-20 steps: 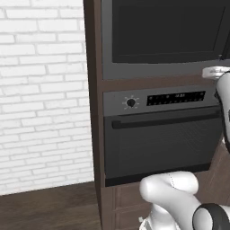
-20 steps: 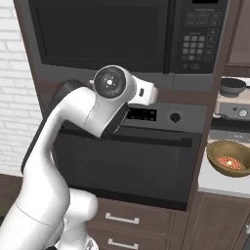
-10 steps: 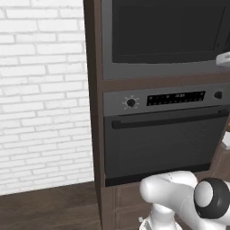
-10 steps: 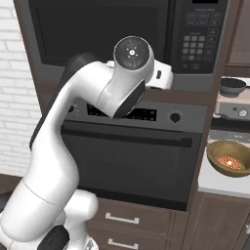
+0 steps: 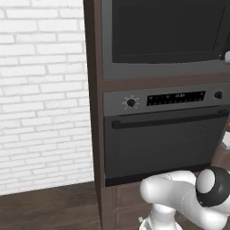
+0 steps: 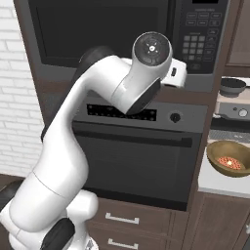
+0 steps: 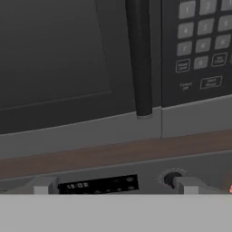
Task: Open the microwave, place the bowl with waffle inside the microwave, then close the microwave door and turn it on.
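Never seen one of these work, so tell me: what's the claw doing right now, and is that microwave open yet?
Claw open, holding nothing, facing the microwave door near its handle. Door shut. Bowl waiting on the counter. Nothing in the way.

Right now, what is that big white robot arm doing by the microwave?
The robot arm is reaching its open gripper up toward the microwave. The microwave door is shut, and its dark vertical handle is straight ahead of the gripper, which holds nothing. The bowl with waffle waits on the counter to the right, beside the oven.
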